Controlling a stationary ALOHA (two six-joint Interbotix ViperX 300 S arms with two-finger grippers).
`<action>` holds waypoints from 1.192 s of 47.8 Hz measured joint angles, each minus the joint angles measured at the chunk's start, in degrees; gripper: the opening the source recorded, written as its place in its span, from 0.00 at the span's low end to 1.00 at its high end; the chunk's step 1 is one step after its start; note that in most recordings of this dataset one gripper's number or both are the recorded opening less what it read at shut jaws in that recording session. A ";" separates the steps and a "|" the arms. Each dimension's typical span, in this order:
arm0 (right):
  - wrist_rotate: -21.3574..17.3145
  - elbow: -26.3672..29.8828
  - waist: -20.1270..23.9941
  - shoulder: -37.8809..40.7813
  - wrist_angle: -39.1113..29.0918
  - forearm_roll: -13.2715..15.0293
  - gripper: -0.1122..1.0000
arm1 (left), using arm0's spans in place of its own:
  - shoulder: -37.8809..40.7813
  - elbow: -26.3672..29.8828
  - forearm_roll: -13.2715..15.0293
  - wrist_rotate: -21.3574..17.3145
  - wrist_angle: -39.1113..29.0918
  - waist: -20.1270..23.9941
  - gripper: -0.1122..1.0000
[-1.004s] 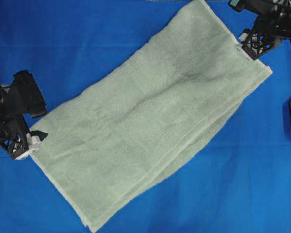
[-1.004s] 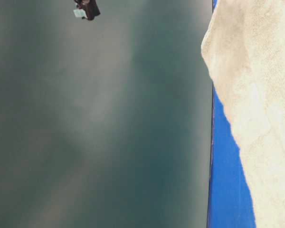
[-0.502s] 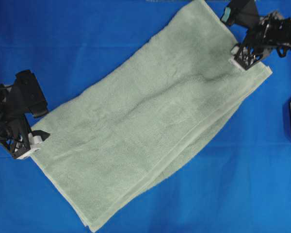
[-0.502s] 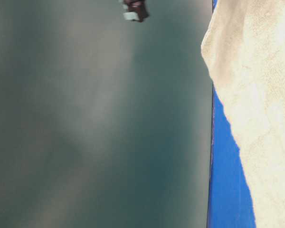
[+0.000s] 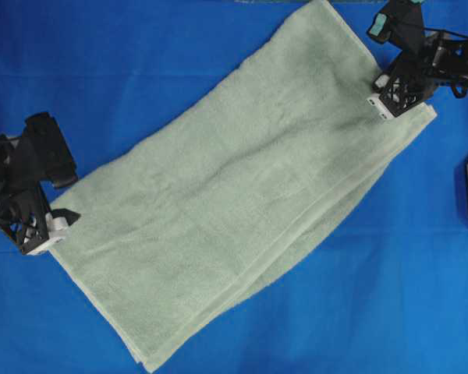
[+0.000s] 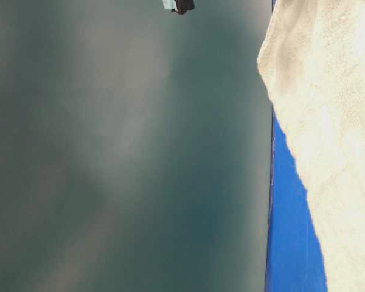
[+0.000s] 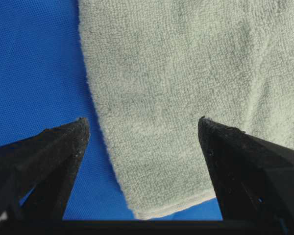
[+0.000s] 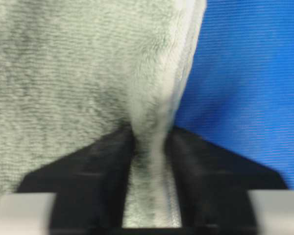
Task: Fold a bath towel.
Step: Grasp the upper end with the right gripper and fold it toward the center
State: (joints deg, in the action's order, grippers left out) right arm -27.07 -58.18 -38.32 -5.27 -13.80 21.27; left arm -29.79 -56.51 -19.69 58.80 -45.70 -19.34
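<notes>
Right gripper (image 8: 149,147) pinches the bath towel (image 5: 242,195) at its hemmed edge; left gripper (image 7: 142,129) gapes wide over 1 corner.

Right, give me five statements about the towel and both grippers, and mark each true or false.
1. The bath towel lies diagonally on the blue cloth. True.
2. The right gripper pinches a ridge of towel near its hem. True.
3. The left gripper is clamped on the towel. False: its jaws stand wide apart, one over the towel's corner, one over blue cloth.
4. The towel is rolled into a tube. False: it lies flat, folded once lengthwise.
5. Both grippers are at the same end of the towel. False: opposite ends.
</notes>
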 measured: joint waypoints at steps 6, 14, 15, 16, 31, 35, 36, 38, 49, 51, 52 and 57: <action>0.00 -0.62 0.18 -0.62 0.26 -0.88 0.23 | 0.00 0.00 0.00 0.09 0.09 0.00 0.87; 0.00 -0.79 0.18 -1.85 -0.70 -0.97 0.23 | 0.00 0.00 0.00 0.09 0.09 0.00 0.87; 0.00 -0.79 0.18 -2.11 -1.14 -0.97 0.23 | 0.00 0.00 0.00 0.09 0.00 0.00 0.87; -0.09 -0.70 0.18 -2.55 -1.58 -0.97 0.23 | 0.00 0.00 0.00 0.09 0.09 0.00 0.87; -0.18 4.92 8.00 -11.60 -12.22 -5.80 0.23 | 0.00 0.00 0.00 0.00 0.09 0.00 0.87; -0.35 7.03 10.90 -11.95 -13.97 -6.50 0.23 | 0.00 0.00 0.00 -0.09 0.00 0.00 0.87; -0.53 7.47 11.60 -11.87 -14.15 -6.59 0.23 | 0.00 0.00 0.00 -0.09 0.00 0.00 0.87; -1.14 8.17 12.83 -11.69 -14.59 -6.77 0.23 | 0.00 0.00 0.00 0.00 0.09 0.00 0.87; -9.49 14.33 25.05 -4.66 -14.15 -6.77 0.23 | 0.00 0.00 0.00 -0.09 0.09 0.00 0.87; -10.28 16.44 28.12 -2.64 -13.89 -6.59 0.23 | 0.00 0.00 0.00 -0.09 0.00 0.00 0.87; -11.25 17.67 29.79 -1.49 -13.80 -6.33 0.23 | 0.00 0.00 0.00 -0.09 0.09 0.00 0.87; -12.48 24.52 37.18 4.48 -13.71 -5.01 0.23 | 0.00 0.00 0.00 -0.18 0.00 0.00 0.87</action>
State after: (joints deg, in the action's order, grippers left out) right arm -39.55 -33.66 -1.14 -0.79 -27.51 16.26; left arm -29.79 -56.51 -19.69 58.62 -45.70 -19.34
